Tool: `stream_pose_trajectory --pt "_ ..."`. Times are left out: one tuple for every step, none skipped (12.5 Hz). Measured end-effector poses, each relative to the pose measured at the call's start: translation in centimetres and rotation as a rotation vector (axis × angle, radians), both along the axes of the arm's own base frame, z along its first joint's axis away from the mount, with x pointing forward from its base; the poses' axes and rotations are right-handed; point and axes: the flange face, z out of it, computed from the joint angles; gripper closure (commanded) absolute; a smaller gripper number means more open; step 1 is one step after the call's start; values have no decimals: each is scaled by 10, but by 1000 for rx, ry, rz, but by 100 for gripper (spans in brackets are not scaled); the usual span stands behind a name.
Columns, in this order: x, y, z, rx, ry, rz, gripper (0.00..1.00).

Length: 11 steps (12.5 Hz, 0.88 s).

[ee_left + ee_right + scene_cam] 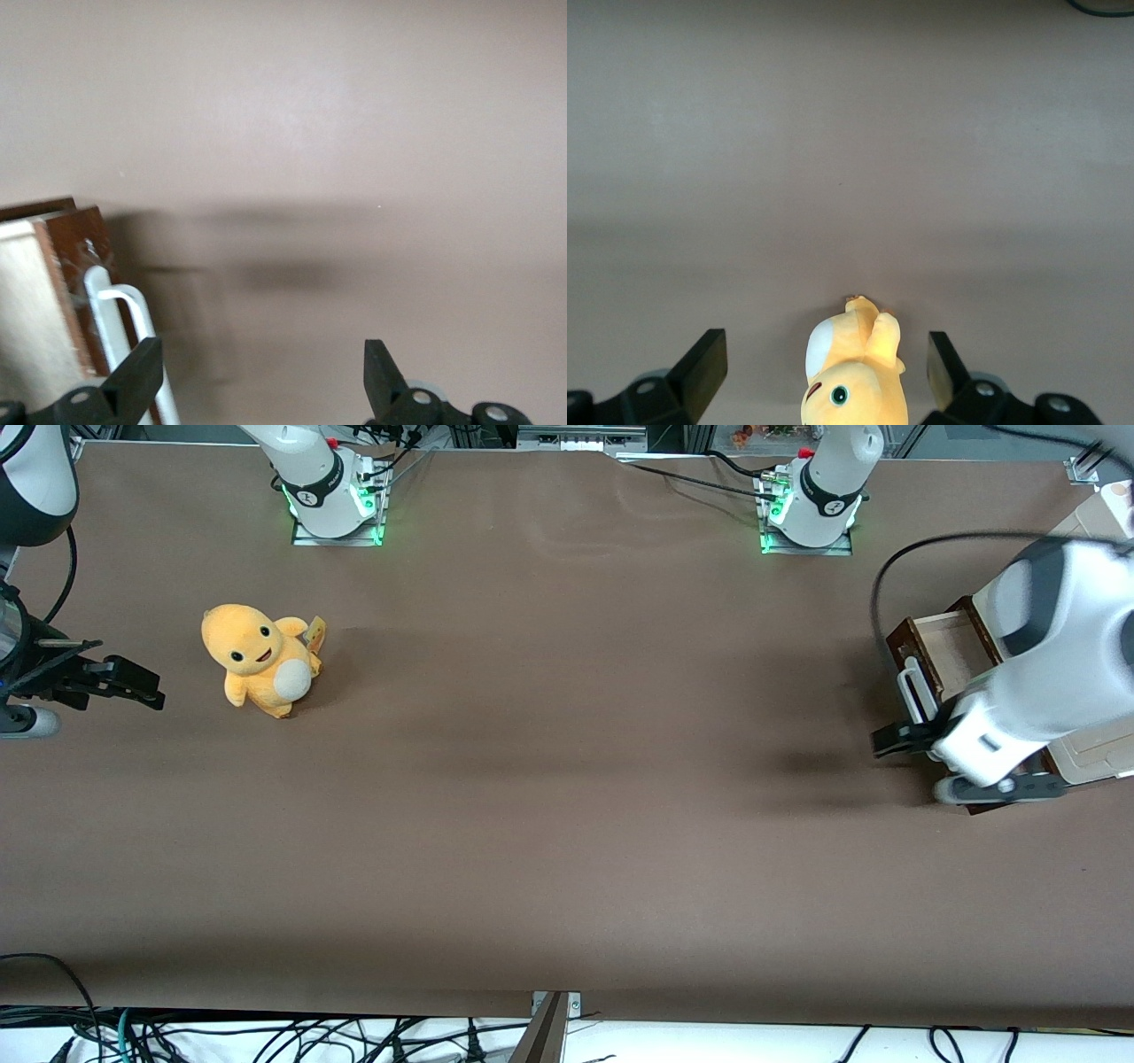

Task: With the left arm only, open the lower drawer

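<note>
White left arm (1036,682) hides lower drawer (943,651); claw (261,390) spread.

A brown table (567,824) carries a plush toy (259,659) and cabinet (1094,748).

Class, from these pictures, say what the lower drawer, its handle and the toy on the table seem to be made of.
Lower drawer: probably wood, dark brown glossy front, pale lining. Handle: smooth white bar, plastic or painted metal. Plush toy: soft, fuzzy orange fabric. The left arm's gripper, open, hangs just in front of the handle.
</note>
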Motion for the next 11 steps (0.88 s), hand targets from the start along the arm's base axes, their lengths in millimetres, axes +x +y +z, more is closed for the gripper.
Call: stream_pose_trajectory --pt "-6 12 18 -4 -24 -44 0" --pt "-14 19 35 -4 -39 -90 0" --pt "-23 21 51 -6 -42 -133 0" --pt "-33 22 63 -9 -31 -162 0" --pt "-42 22 71 -12 -12 -182 0" --pt "-51 23 77 -16 8 -199 0" --pt "-58 24 82 -16 25 -215 0" --pt "-64 25 86 -13 38 -223 0" --pt "-68 26 89 -11 49 -224 0" --pt "-72 27 89 -11 57 -225 0" --pt "-75 27 85 -13 70 -225 0"
